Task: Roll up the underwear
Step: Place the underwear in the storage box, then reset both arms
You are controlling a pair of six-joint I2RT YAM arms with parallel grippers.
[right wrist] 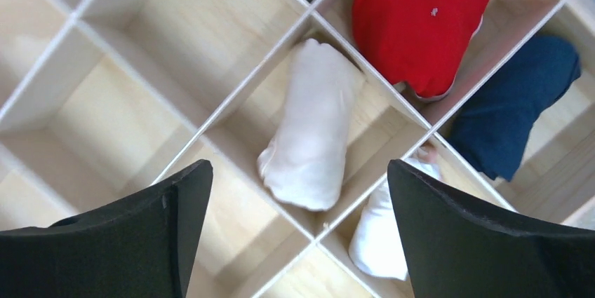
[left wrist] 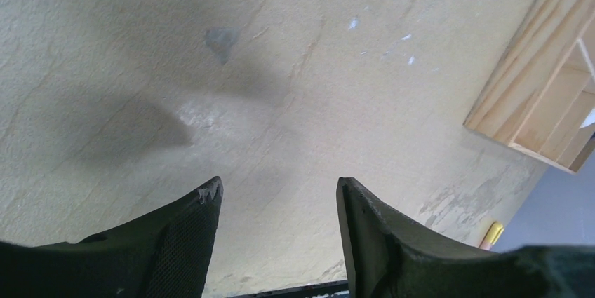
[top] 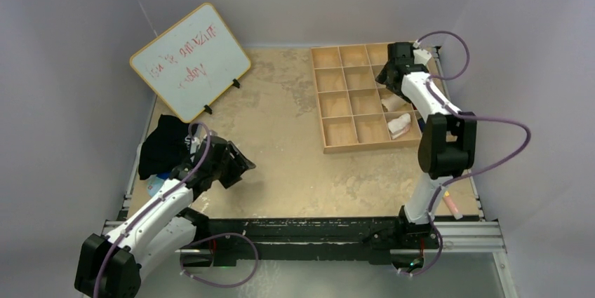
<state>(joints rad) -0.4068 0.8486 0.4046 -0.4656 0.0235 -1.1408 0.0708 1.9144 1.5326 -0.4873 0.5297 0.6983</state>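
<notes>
A pile of black underwear lies at the table's left edge, behind my left arm. My left gripper is open and empty just to its right, over bare tabletop; in the left wrist view only the table shows between the fingers. My right gripper is open and empty above the right side of the wooden compartment tray. Below it a cream roll, a white roll, a red roll and a navy roll sit in separate compartments.
A whiteboard leans at the back left. A blue item lies by the black pile. A pink marker lies at the right edge. The tray's corner shows in the left wrist view.
</notes>
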